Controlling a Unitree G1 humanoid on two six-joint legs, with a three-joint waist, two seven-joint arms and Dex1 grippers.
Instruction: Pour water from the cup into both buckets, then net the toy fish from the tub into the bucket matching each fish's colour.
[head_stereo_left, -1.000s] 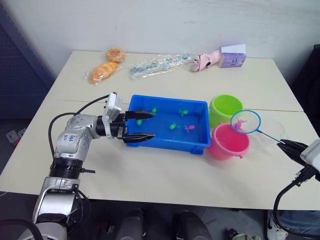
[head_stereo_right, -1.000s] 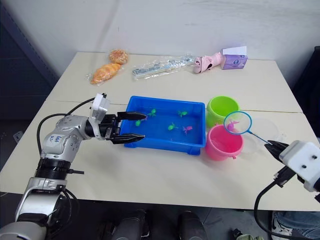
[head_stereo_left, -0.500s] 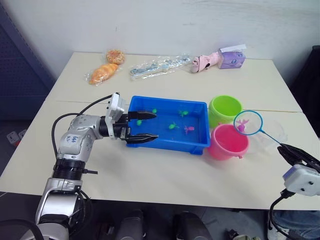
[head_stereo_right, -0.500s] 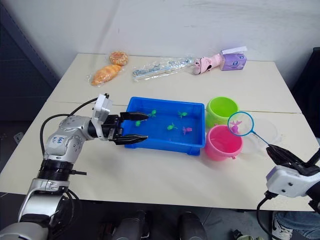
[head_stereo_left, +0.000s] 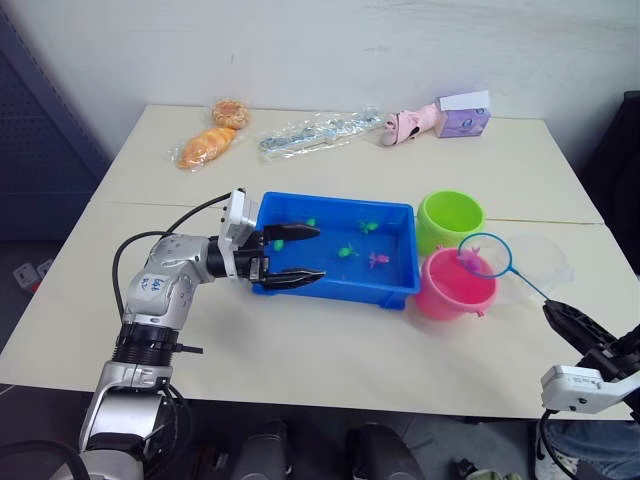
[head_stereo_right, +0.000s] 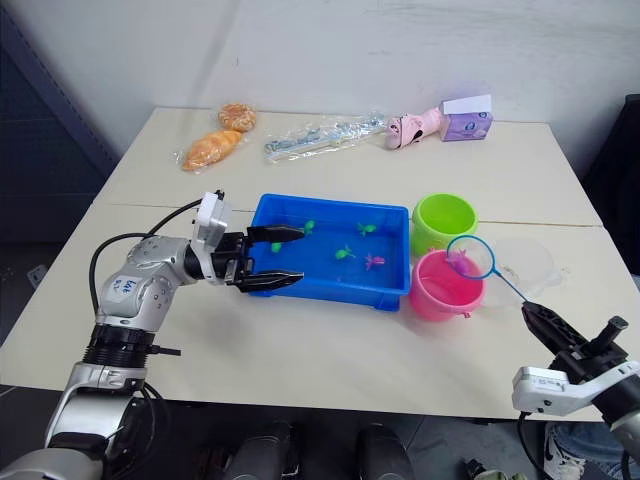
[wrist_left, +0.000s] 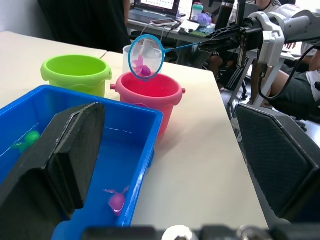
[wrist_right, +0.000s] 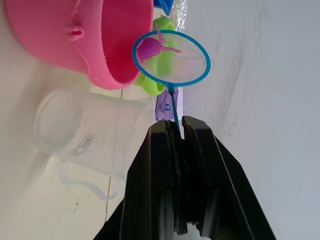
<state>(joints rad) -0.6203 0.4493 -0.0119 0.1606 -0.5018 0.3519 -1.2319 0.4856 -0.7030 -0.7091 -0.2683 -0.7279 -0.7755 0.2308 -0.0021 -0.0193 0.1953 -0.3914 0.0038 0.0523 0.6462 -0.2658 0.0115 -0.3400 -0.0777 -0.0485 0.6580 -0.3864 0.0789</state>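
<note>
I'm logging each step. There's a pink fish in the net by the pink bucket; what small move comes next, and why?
Probably tip the net over: its pink fish hangs above the pink bucket, the matching colour, in the right gripper.

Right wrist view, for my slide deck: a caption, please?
Right gripper holds the net, pink fish inside, by the pink bucket.

Cream table (head_stereo_left: 330, 340), wall behind. Along table's far edge: round pastry (head_stereo_left: 231, 110) and bagged croissant (head_stereo_left: 206, 145) toward the left, clear plastic wrapper (head_stereo_left: 318, 129) mid-edge, pink toy (head_stereo_left: 411, 124) touching a purple box (head_stereo_left: 463, 114) toward the right
</note>
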